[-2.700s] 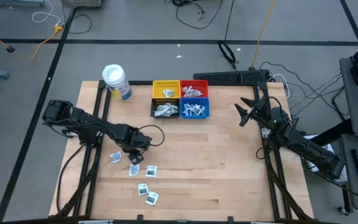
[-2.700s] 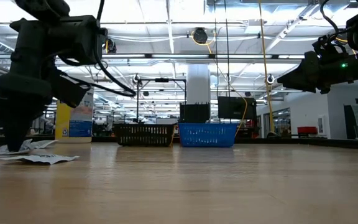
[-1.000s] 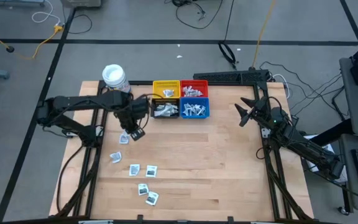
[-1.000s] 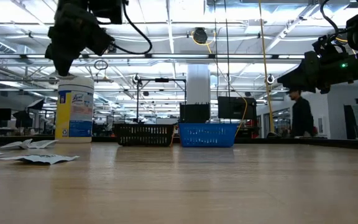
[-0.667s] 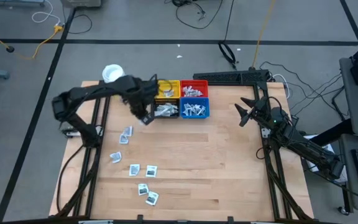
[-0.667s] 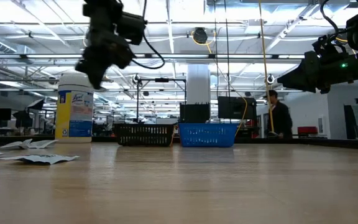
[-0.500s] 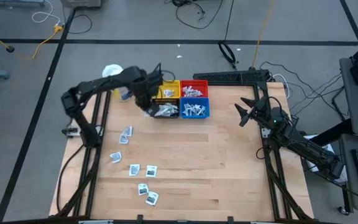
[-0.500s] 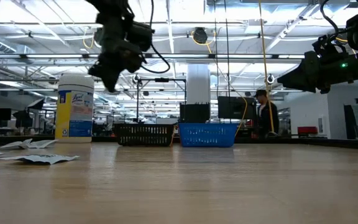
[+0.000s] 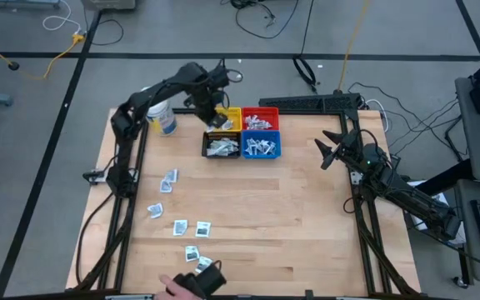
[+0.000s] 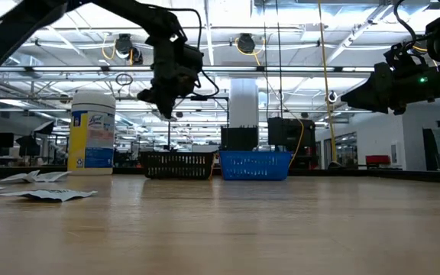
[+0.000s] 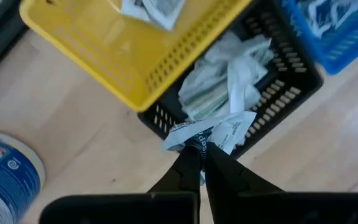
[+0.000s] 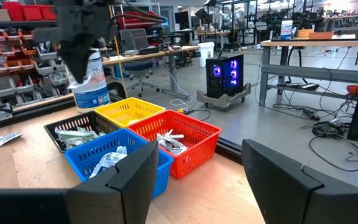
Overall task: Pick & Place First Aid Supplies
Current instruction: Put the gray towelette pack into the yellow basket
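A: Packets first — where do they lie?

B: Loose first aid packets (image 9: 180, 227) sit scattered on the bare table (image 9: 307, 217) in the lower left of the high view, with more piled in the black bin (image 9: 221, 147), the blue bin (image 9: 261, 147), the red bin (image 9: 259, 121) and the yellow bin (image 9: 222, 119) at upper centre.

A: And the left gripper (image 9: 215, 119)?

B: It hangs above the yellow and black bins, just right of the white-lidded jar (image 9: 158, 112). Its jaws are pinched tight on one crumpled white packet (image 11: 211, 132); from the wrist view that packet seems to hover over the near edge of the black bin, though I cannot tell the height.

A: The right gripper (image 9: 330, 152)?

B: Raised at the right side of the frame, well apart from the bins, jaws spread wide with nothing between them.

A: Anything else?

B: A person's hand (image 9: 183, 286) shows at the bottom edge of the high view, close to the lowest packets.
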